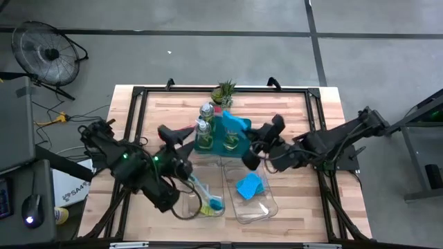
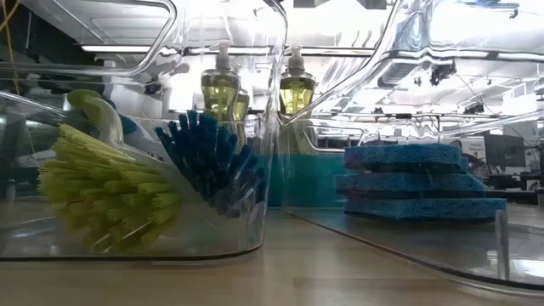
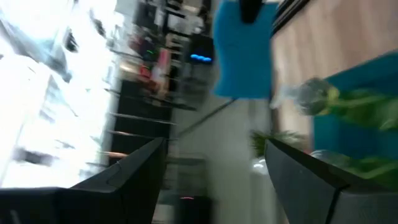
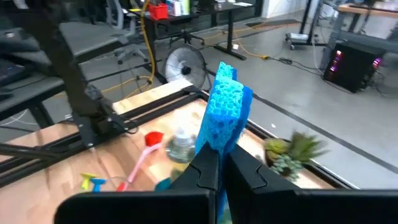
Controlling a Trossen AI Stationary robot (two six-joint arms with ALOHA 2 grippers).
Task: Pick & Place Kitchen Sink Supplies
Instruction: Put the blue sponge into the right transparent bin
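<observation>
Closest to my low camera, yellow-green brush bristles [image 2: 110,191] and a blue brush head [image 2: 212,161] sit inside the left clear bin [image 2: 255,127]; three blue sponges [image 2: 412,183] are stacked in the right bin [image 1: 266,207]. My right gripper [image 4: 221,165] is pinched on a blue sponge [image 4: 225,115] above the teal tray [image 1: 220,144]. My left gripper [image 3: 214,180] is spread wide, holding nothing, beside the soap bottles [image 1: 203,124].

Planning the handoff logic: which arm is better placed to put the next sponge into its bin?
Right. The right gripper already holds a blue sponge above the tray, beside the sponge bin; the left gripper holds nothing.
</observation>
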